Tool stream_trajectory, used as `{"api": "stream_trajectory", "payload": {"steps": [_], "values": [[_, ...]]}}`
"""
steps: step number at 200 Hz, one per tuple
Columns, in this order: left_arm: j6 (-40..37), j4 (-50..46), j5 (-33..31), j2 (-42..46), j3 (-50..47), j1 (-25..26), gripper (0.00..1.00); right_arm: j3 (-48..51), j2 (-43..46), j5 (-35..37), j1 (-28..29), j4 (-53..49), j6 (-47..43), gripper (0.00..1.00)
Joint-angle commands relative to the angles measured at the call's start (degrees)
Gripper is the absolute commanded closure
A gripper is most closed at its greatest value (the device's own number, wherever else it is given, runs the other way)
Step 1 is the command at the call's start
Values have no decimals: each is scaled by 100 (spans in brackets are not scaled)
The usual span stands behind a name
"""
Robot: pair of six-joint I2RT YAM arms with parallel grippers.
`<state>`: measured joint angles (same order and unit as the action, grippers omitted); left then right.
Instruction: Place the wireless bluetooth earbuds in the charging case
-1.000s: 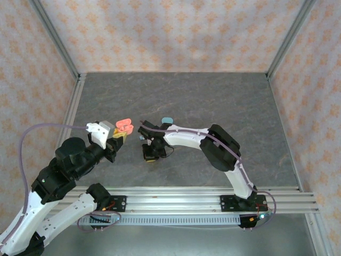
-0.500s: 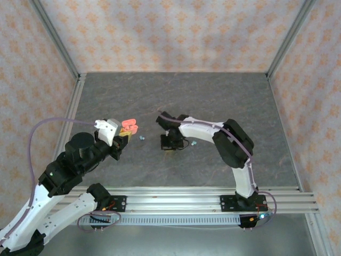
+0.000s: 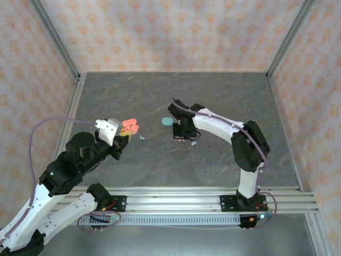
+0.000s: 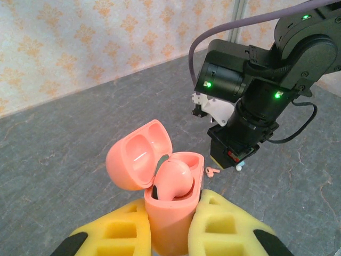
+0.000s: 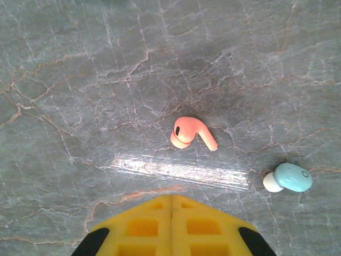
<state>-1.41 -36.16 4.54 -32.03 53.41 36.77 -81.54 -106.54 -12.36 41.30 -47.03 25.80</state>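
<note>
Left tool (image 4: 171, 234) clamped on the pink case (image 4: 169, 210), lid open, one seated pink earbud (image 4: 173, 178) inside. Right tool (image 5: 171, 205) closed and empty, hovering over the loose pink earbud (image 5: 189, 132) on the counter (image 5: 80, 80), well right of the case. A teal earbud (image 5: 290, 177) lies just beyond it. Step looks like pickup of bud two. Next: open, descend, pinch it, carry it to the case's free slot.

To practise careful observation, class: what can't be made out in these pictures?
- Left wrist view: pink case base, hidden between the pads of the left pincer.
- Top view: teal case, too small to tell lid open or shut.
- Right wrist view: right pincer, cut off by the bottom edge.
</note>
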Motion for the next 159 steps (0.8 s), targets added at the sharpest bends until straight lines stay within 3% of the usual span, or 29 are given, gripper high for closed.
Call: {"api": "stream_trajectory", "payload": {"steps": [1,32,70,105,159], "values": [[0,241,107,40,-13,54,100,-108,122,347,-49,-283,196,89],[5,238,145,22,-15,52,100,-50,-65,149,-248,-53,-17,78],[15,224,214,-14,-27,55,100,-13,-377,-556,-482,309,-1012,69],[18,255,250,-47,-61,51,100,-295,-809,-948,-522,118,-1826,66],[14,287,293,-93,-130,55,100,-570,-1153,-999,-625,-100,-2215,68]]}}
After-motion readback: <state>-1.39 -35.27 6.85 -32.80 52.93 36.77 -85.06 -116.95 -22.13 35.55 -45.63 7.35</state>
